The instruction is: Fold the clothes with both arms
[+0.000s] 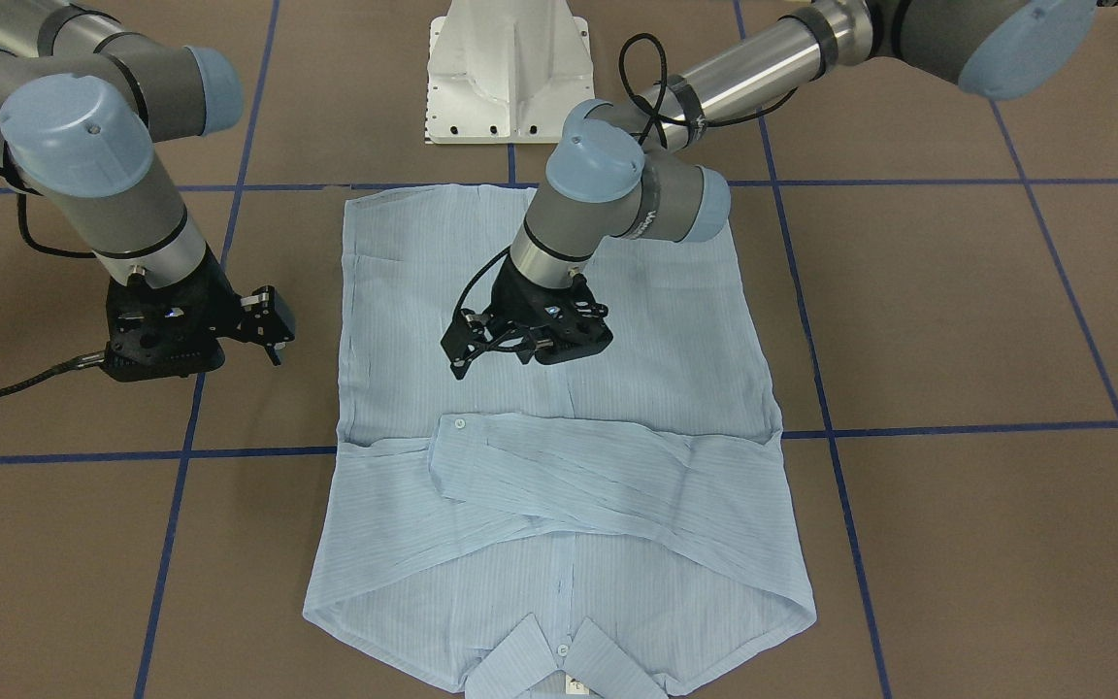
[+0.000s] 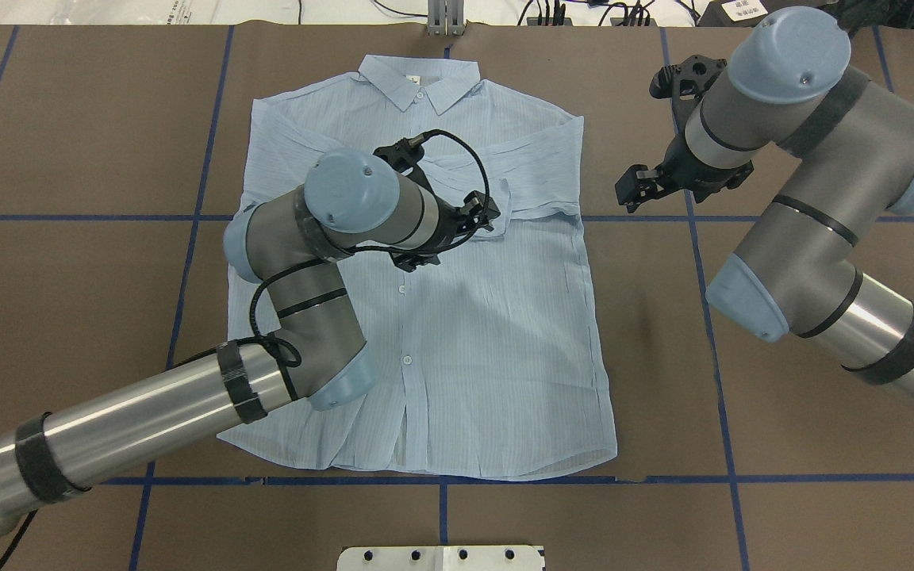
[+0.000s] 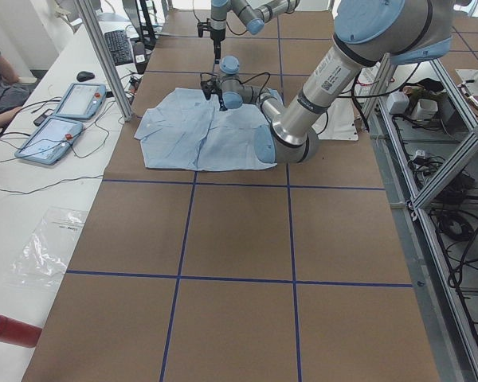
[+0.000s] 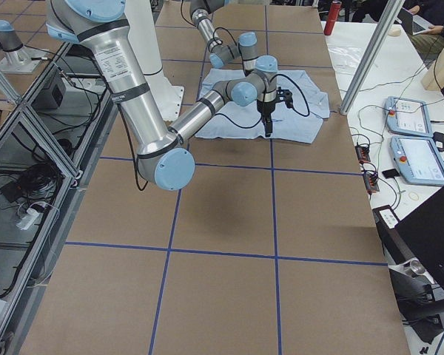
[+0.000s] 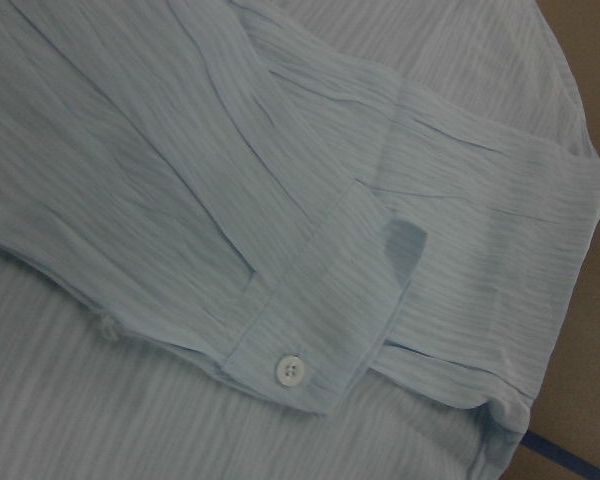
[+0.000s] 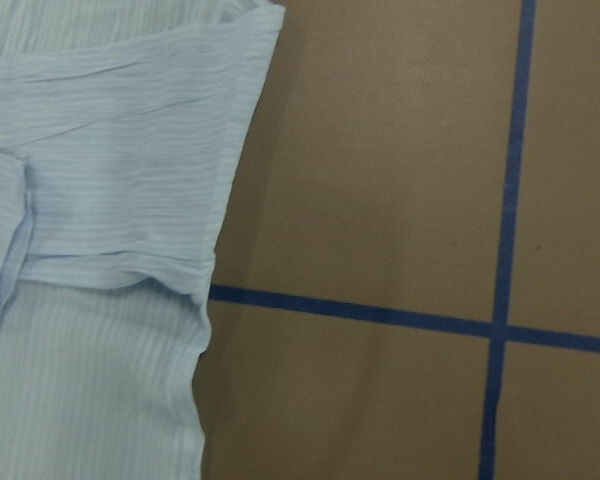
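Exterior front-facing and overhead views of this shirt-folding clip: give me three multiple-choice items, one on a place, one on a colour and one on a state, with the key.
1. Where is the left gripper?
A. above the middle of the shirt
B. beside the shirt, off the fabric
C. out of view

2. What colour are the grid lines on the table?
A. red
B. blue
C. white

3. How do the shirt's sleeves lie?
A. spread out sideways
B. hanging off the table
C. folded across the chest

Key:
1 A: both views show its black fingers over pale blue fabric, near the button line.
2 B: the lines cross the brown surface in blue.
3 C: both sleeves cross over the shirt's front, with one buttoned cuff on top.
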`<action>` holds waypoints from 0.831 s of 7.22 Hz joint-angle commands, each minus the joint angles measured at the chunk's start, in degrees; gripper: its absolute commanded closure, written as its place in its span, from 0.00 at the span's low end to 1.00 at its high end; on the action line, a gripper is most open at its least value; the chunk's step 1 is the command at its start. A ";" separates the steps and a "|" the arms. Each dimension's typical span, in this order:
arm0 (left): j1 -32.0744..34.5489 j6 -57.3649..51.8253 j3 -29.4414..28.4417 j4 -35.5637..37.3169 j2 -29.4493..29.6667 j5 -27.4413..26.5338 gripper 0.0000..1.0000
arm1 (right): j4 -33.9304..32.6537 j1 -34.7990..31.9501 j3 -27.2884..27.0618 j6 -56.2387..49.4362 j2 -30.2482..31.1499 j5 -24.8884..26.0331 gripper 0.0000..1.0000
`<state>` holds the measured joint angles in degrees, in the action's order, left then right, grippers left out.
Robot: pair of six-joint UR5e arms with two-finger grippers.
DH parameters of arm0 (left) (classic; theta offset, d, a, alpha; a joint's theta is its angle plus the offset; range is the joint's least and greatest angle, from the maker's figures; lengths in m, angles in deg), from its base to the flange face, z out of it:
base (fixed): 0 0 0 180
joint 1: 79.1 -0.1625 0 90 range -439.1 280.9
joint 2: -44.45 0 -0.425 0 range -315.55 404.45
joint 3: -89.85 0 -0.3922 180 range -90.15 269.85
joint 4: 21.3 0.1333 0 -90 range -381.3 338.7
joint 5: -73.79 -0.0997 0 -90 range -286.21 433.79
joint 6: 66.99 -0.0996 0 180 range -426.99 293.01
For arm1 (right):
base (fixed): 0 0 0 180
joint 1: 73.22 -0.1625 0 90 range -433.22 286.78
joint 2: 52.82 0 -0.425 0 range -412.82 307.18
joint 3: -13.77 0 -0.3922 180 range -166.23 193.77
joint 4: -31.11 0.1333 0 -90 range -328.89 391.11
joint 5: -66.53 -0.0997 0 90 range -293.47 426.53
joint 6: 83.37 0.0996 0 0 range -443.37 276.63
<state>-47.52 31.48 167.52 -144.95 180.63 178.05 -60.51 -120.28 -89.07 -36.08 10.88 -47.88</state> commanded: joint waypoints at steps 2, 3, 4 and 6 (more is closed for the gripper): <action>1.64 -11.87 23.60 14.55 -14.49 0.60 0.00 | 0.03 12.38 -8.22 14.79 2.56 7.05 0.00; 2.17 -15.29 28.97 14.67 -20.20 0.68 0.00 | -0.05 16.18 -10.34 18.59 3.10 9.79 0.00; 2.69 -18.81 32.68 14.75 -24.69 0.60 0.00 | -0.06 19.26 -12.45 20.45 5.62 11.04 0.00; 3.49 -21.39 34.13 14.67 -28.60 0.34 0.06 | -0.06 25.06 -13.62 22.13 8.45 15.42 0.00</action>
<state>-44.37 11.61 200.50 -130.32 154.45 178.59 -60.56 -98.82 -102.05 -15.19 17.74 -34.94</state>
